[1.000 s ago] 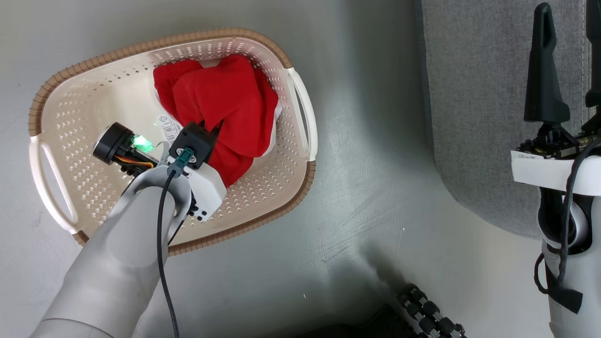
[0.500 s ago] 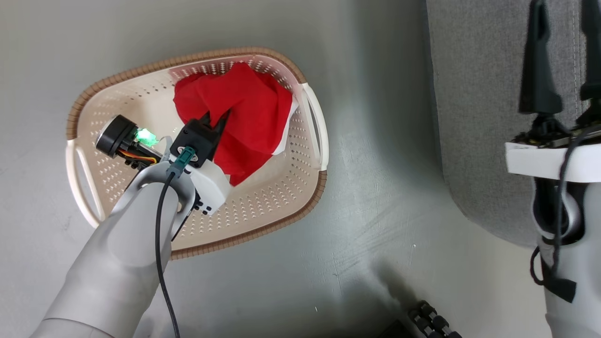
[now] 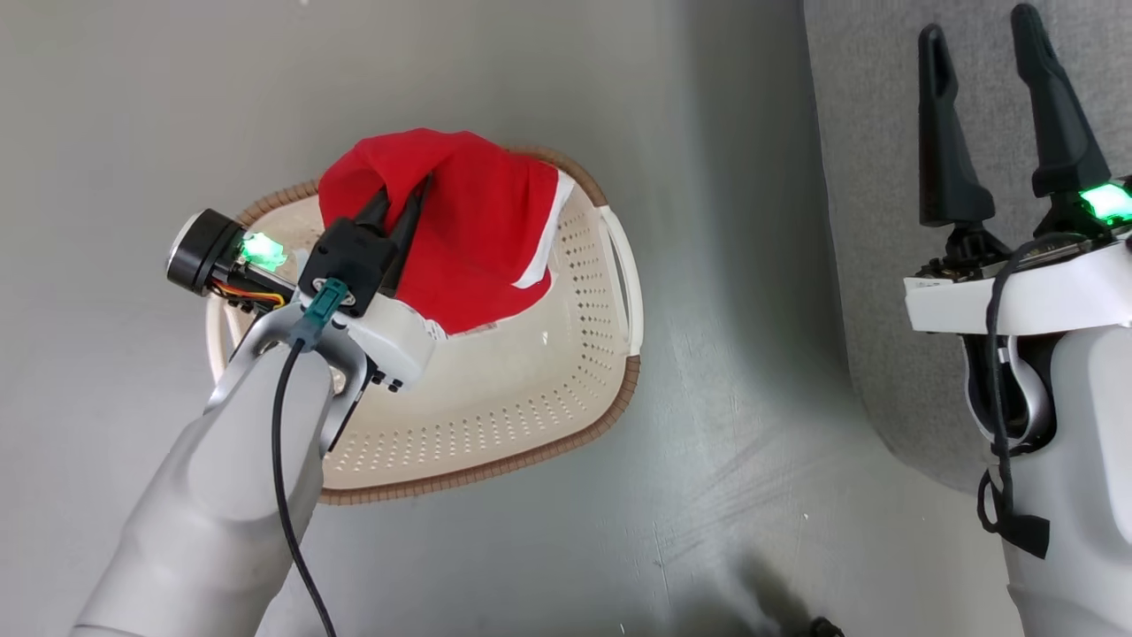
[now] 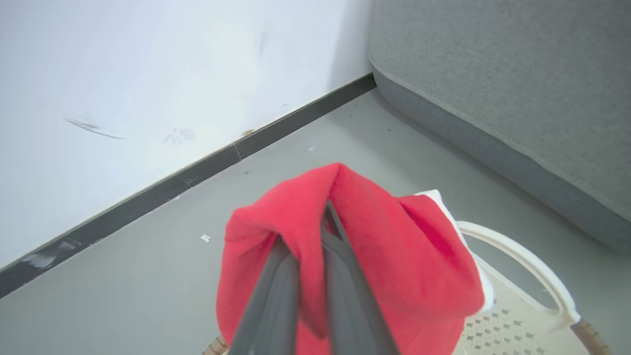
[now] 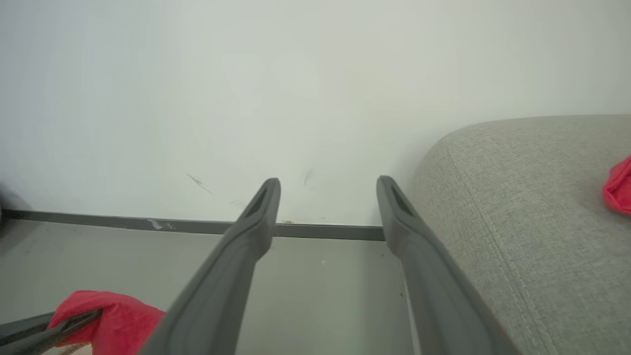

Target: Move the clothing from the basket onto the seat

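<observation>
In the head view my left gripper (image 3: 402, 190) is shut on the red clothing (image 3: 482, 230), which hangs from it above the far end of the cream basket (image 3: 531, 398). The garment's white trim (image 3: 539, 270) dangles over the basket's bare perforated floor. The left wrist view has the fabric (image 4: 394, 256) pinched between my closed fingers (image 4: 276, 296). My right gripper (image 3: 977, 31) stands open with nothing in it, over the edge of the grey seat (image 3: 875, 177). Another red garment (image 5: 618, 187) lies on the seat (image 5: 517, 222).
The basket stands on a grey floor (image 3: 707, 495) left of the sofa, with a strip of floor between them. A white wall (image 4: 148, 74) with a dark baseboard (image 4: 207, 162) runs behind both. One white basket handle (image 4: 522, 256) faces the sofa.
My left gripper has risen with the red garment, drawing it up from the basket's floor. The head camera has shifted, so the basket sits lower and further right.
</observation>
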Available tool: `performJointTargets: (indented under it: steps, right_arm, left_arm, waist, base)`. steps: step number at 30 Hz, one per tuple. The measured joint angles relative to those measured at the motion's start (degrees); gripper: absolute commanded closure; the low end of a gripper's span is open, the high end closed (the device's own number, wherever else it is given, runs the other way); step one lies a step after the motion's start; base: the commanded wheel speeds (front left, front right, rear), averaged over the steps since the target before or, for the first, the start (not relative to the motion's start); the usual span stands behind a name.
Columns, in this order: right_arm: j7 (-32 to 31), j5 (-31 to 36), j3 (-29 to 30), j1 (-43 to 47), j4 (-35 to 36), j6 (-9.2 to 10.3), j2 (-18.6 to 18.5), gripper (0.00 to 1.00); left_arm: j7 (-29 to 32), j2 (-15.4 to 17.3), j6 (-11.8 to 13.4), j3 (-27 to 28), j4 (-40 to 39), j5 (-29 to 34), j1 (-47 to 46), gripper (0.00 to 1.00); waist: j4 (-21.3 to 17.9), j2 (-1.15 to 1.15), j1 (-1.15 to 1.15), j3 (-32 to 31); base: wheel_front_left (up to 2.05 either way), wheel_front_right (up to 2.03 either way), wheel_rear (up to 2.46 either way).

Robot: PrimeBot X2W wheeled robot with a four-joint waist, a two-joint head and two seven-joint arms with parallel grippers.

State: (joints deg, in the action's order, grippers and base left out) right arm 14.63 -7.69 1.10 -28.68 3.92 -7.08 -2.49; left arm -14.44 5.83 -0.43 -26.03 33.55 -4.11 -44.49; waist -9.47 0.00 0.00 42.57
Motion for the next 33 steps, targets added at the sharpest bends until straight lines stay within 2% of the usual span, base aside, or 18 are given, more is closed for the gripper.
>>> performJointTargets:
  steps: [16, 33]
  right_arm:
    - [0.00, 0.66, -2.79, 0.83, -5.48, 0.01, -2.33, 0.00]
    - [0.00, 0.75, -9.93, 7.83, -10.67, 0.00, -6.70, 0.00]
  left_arm:
    - [-0.01, 1.15, 1.80, 3.43, -13.52, -1.55, 7.01, 1.00]
    - [-0.01, 3.58, 1.21, 3.91, -22.05, -2.49, 14.24, 1.00]
  waist:
    - [3.46, 0.00, 0.00, -10.37]
    - [6.81, 0.00, 0.00, -24.08]
  base:
    - [0.00, 0.00, 0.00]
    - [0.00, 0.00, 0.00]
